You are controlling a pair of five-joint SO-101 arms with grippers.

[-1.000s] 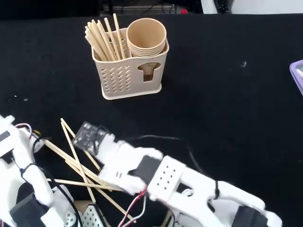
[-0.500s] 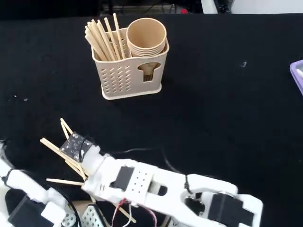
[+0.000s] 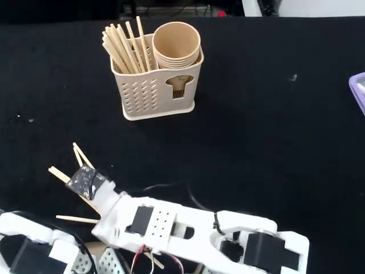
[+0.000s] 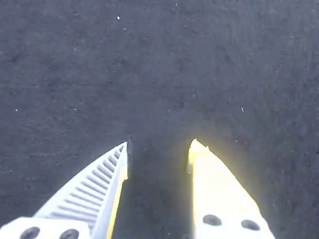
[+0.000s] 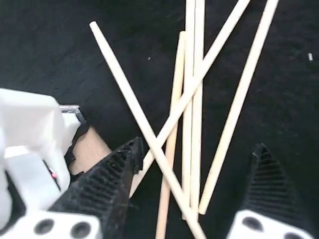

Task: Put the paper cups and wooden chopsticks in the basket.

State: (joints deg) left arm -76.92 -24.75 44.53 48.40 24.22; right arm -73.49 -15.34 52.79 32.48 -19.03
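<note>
Near the table's (image 3: 274, 142) near-left corner, loose wooden chopsticks (image 5: 192, 99) lie crossed beneath the right gripper (image 5: 197, 144), whose jaws are spread wide.
Light, stiff and slick, they would likely roll, so pinch where several cross. The left gripper (image 4: 158, 144) is narrowly parted, and the basket (image 3: 151, 91) stands toward the far edge.

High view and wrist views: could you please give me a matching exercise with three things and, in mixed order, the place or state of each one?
Things:
1. paper cups
2. loose chopsticks
3. left gripper

Places or states:
A. open over bare black table
B. stacked in the basket
C. lying crossed on the table, below the open right gripper

Pairs: 1-B, 2-C, 3-A.
</note>
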